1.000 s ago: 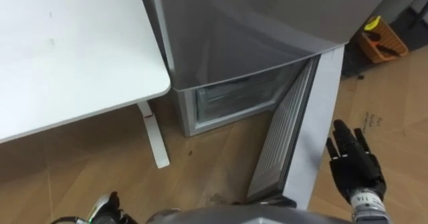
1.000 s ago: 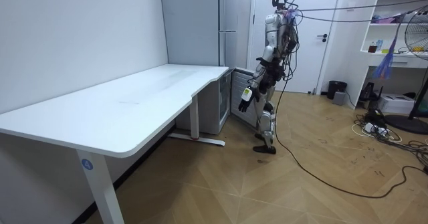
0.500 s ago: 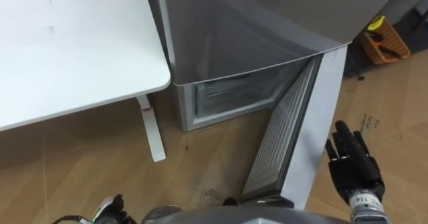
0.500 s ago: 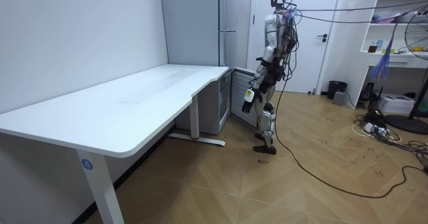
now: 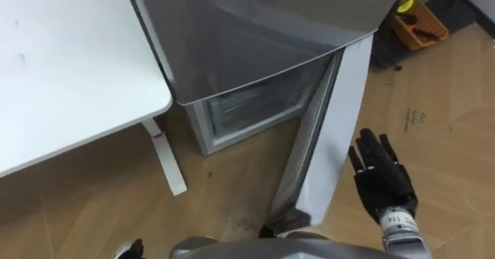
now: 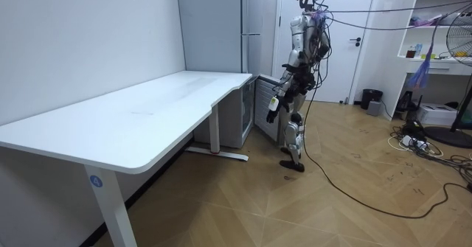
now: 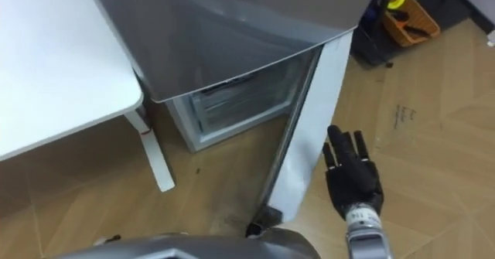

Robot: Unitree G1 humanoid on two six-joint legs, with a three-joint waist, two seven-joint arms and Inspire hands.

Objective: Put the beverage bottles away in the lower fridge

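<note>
Just beside open lower fridge door (image 5: 343, 112): right hand (image 5: 380, 178), fingers straight.

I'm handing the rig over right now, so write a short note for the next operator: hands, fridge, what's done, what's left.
Right hand: open, holds nothing, beside the outer face of the lower fridge door.
Left hand: at the left eye view's lower left edge, state unreadable.
Robot stands at the fridge, beside the white desk.
Done: lower door open, drawer exposed.
Left: close the door.
</note>
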